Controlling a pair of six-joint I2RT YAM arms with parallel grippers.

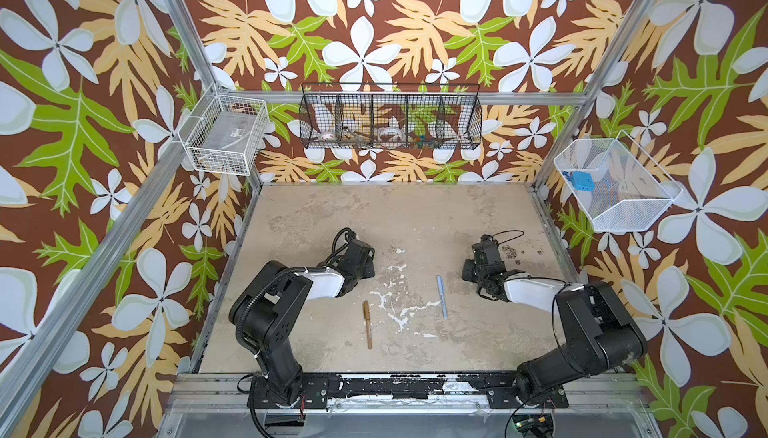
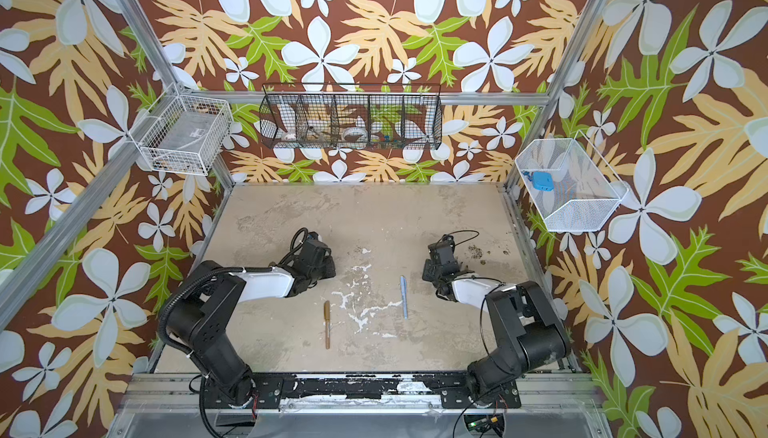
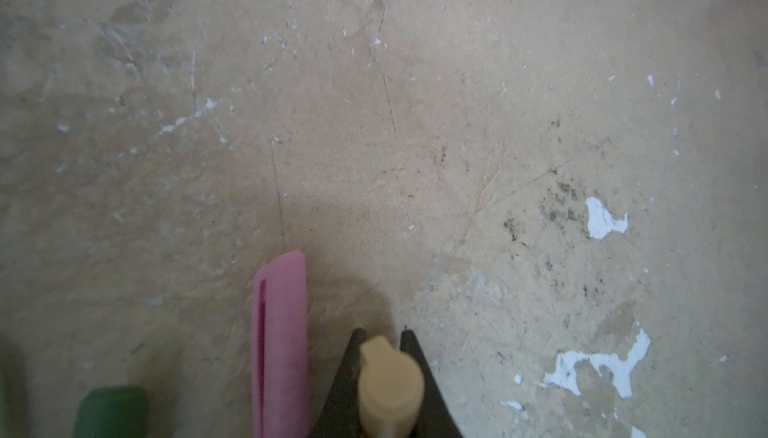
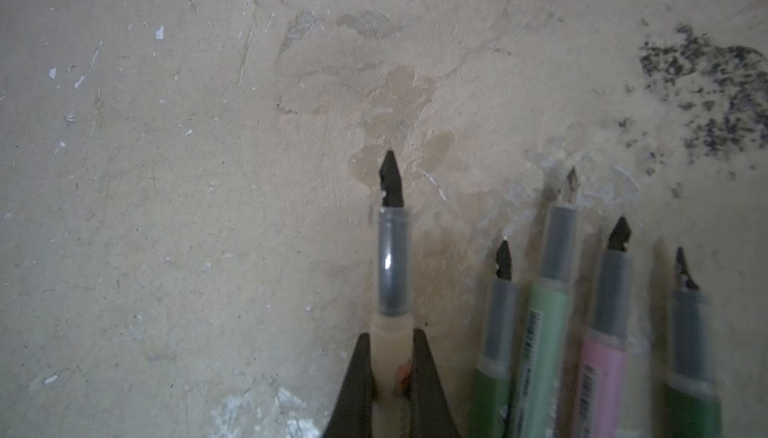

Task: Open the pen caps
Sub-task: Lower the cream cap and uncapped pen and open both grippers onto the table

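Two whole pens lie on the worn surface (image 1: 415, 215) in both top views. One is a light blue pen (image 1: 441, 297). Left of it and a little nearer the robot's base is a brown pen (image 1: 368, 324). Each seems to have its cap on. The left arm (image 1: 324, 280) ends left of the light blue pen and farther back. The right arm (image 1: 528, 290) ends just right of that pen's far end. Both hands are hidden under the wrists here.

In the left wrist view the left hand (image 3: 384, 332) is clenched on a beige cap (image 3: 390, 386). A pink cap (image 3: 280, 344) lies just beside that hand on the surface. A dark green cap (image 3: 112, 411) lies past the pink one, apart from it.

In the right wrist view the right hand (image 4: 392, 334) grasps a beige pen body (image 4: 392, 273) whose dark tip is bare. Four uncapped pen bodies (image 4: 548, 290) lie side by side near it: dark green, sage green, pink and dark green.
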